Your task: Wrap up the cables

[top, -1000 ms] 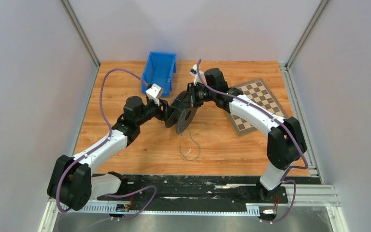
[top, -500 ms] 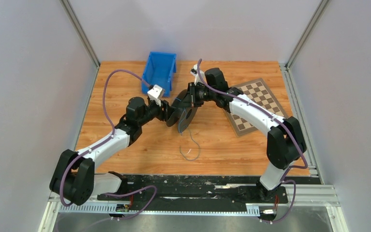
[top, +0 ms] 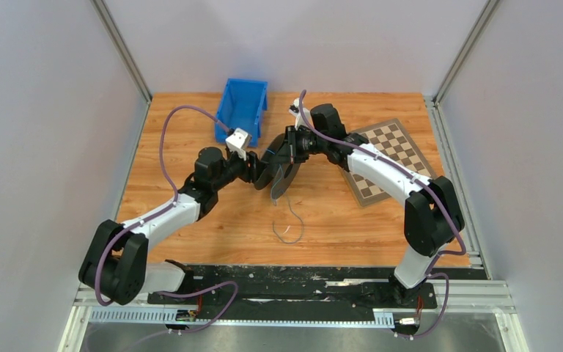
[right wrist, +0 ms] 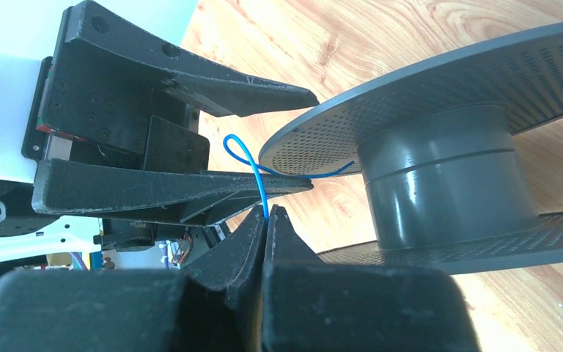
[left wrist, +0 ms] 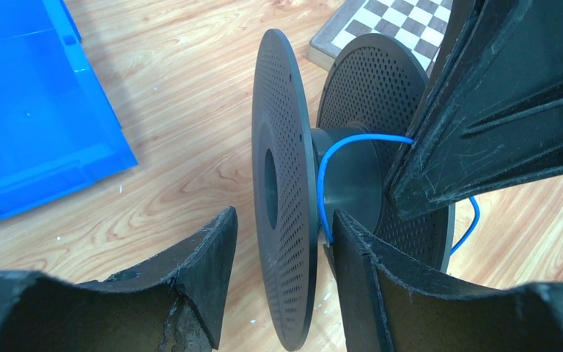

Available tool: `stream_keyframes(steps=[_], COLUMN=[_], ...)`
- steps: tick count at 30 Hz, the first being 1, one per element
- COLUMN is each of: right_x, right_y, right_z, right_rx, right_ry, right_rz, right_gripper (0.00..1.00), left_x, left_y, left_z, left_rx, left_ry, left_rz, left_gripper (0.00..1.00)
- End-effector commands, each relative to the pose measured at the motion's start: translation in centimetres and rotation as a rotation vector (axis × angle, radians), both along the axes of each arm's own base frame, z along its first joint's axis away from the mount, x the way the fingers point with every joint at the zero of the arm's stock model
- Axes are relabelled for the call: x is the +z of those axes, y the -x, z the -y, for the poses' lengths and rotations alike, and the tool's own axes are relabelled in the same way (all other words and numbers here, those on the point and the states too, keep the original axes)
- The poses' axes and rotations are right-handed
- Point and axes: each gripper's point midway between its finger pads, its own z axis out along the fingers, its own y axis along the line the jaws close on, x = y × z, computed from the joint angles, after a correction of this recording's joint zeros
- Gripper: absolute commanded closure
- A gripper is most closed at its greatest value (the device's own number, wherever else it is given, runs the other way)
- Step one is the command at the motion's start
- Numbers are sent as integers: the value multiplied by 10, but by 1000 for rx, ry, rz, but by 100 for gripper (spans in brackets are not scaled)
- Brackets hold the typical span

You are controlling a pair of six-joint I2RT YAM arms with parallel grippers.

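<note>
A black perforated spool (top: 282, 178) stands on edge mid-table between both arms. My left gripper (left wrist: 282, 216) is open and straddles the spool's near flange (left wrist: 286, 183); one finger sits between the flanges and a gap shows at the other. The thin blue cable (left wrist: 322, 176) curves between my two grippers. My right gripper (right wrist: 267, 213) is shut on the cable (right wrist: 260, 183) just beside the spool (right wrist: 440, 176). The cable's loose end (top: 291, 224) lies in a loop on the wood in front of the spool.
A blue bin (top: 242, 110) stands at the back, just left of the grippers. A checkerboard mat (top: 385, 158) lies under the right forearm at the right. Grey walls close in the table on the left, right and back.
My left arm has edged to the right and a little farther back, and the spool shifted slightly with it. The right arm and the loose loop stayed put.
</note>
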Motion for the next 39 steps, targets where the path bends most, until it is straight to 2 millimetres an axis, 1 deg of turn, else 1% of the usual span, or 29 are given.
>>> stream_keyframes(steps=[1, 5, 7, 9, 11, 13, 14, 15, 16, 17, 18, 19, 20, 21, 22, 23, 24, 27, 29, 31, 34, 37, 39], right_x=[5, 5, 4, 3, 2, 2, 2, 2, 2, 2, 2, 2, 2, 4, 5, 7, 10, 15, 19, 22, 18, 6, 2], right_y=[-5, -5, -6, -5, -5, -6, -6, -6, -6, -6, -6, -6, -7, -8, -10, -13, -18, -31, -37, -42, -48, -54, -52], right_z=[-1, 0, 0, 1, 1, 3, 4, 4, 5, 5, 6, 6, 7, 9, 11, 15, 20, 39, 49, 54, 58, 67, 70], right_rx=[-22, -28, -31, -34, -37, -45, -49, -51, -55, -59, -61, -63, -64, -66, -70, -77, -90, -134, -138, -121, -105, -125, -117], right_ry=[-19, -19, -18, -17, -14, -9, -7, -7, -6, -5, -3, -2, 0, 2, 3, 7, 12, 35, 50, 71, 115, 157, 165], right_rz=[9, 9, 9, 6, 6, 11, 13, 15, 14, 15, 15, 20, 25, 35, 44, 59, 75, 120, 168, 234, 296, 297, 296], right_gripper=[100, 100, 100, 100, 100, 100, 100, 100, 100, 100, 100, 100, 100, 100, 100, 100, 100, 100, 100, 100, 100, 100, 100], left_x=[32, 31, 27, 25, 23, 22, 22, 21, 21, 20, 20, 18, 18, 20, 17, 18, 14, 14, 7, 3, -3, -11, -15], left_y=[-12, -14, -17, -18, -19, -22, -22, -24, -24, -26, -26, -27, -27, -27, -25, -25, -23, -21, -15, -11, -6, 2, 6], left_z=[7, 11, 13, 15, 16, 15, 15, 13, 12, 11, 11, 11, 11, 13, 14, 14, 14, 10, 7, 7, 3, -4, -8], left_rx=[15, 14, 19, 20, 26, 39, 46, 62, 68, 78, 81, 80, 76, 64, 57, 50, 45, 51, 36, 16, 6, -1, -3], left_ry=[54, 60, 57, 58, 54, 50, 48, 44, 43, 39, 37, 33, 27, 26, 14, 11, -5, -27, -74, -109, -153, -217, -244], left_rz=[88, 87, 78, 75, 71, 70, 69, 69, 68, 68, 67, 64, 62, 63, 51, 50, 37, 27, -6, -33, -64, -109, -134], left_gripper=[41, 41, 42, 44, 49, 56, 62, 65, 72, 75, 83, 88, 96, 100, 100, 100, 100, 100, 100, 100, 100, 100, 100])
